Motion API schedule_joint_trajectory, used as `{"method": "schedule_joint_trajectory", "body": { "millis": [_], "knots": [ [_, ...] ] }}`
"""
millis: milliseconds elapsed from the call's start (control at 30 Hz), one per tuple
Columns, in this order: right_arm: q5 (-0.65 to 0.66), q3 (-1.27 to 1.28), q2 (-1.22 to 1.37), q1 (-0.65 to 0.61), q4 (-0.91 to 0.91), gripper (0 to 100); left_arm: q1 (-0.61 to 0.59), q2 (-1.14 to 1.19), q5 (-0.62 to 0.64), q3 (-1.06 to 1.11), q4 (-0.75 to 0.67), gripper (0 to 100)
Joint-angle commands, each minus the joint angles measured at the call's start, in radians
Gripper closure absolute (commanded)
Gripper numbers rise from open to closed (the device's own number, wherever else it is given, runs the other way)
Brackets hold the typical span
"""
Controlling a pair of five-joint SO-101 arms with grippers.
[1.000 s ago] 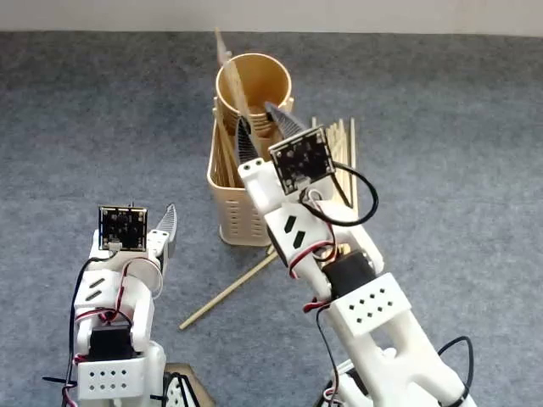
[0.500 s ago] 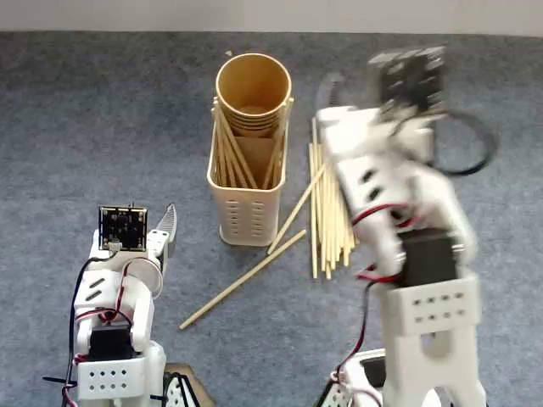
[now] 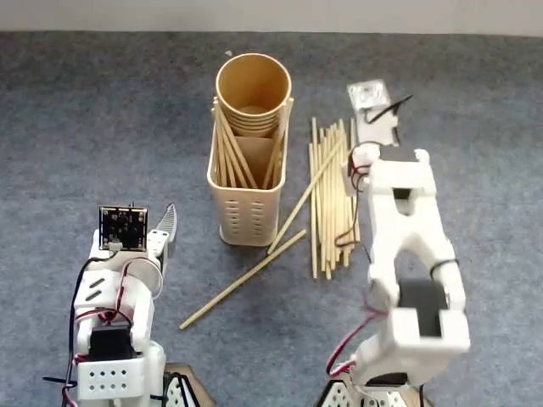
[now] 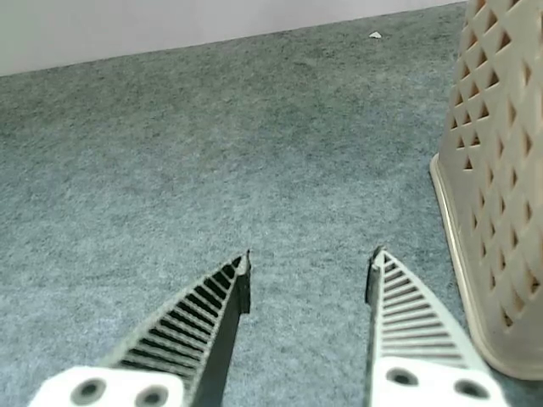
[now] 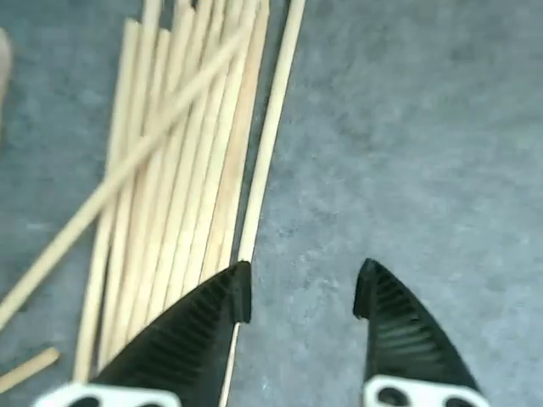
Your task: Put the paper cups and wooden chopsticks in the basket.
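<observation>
Chopsticks point(image 3: 329, 212) lie bundled, long axis 12-to-6 o'clock in the high view, just at 9 o'clock of the nearer right gripper point(image 5: 304, 284), whose jaws stand spread and empty.

A grey, carpet-like table surface point(image 3: 475, 110) is stretching across the whole workspace, its short pile showing a fine mottled texture. A pale, plain wall point(image 3: 271, 15) is running along its far edge, meeting it in a straight line. Soft, even light is falling over everything, casting only faint shadows. A tiny white speck point(image 4: 374, 35) is lying near the wall, and a brown scrap point(image 3: 188, 375) is poking in at the near edge.
</observation>
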Motion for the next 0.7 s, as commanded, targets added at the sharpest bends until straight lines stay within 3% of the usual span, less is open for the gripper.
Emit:
{"method": "schedule_joint_trajectory", "body": {
  "millis": [0, 300, 667],
  "knots": [
    [0.012, -0.004, 0.081, 0.010, -0.051, 78.3, 0.010, -0.005, -0.009, 0.019, 0.000, 75],
    [0.012, -0.005, 0.205, 0.010, -0.084, 78.3, 0.010, -0.005, -0.009, 0.019, 0.000, 75],
    [-0.063, 0.005, 0.004, -0.016, -0.038, 78.3, 0.010, -0.005, -0.009, 0.019, 0.000, 75]
  ]
}}
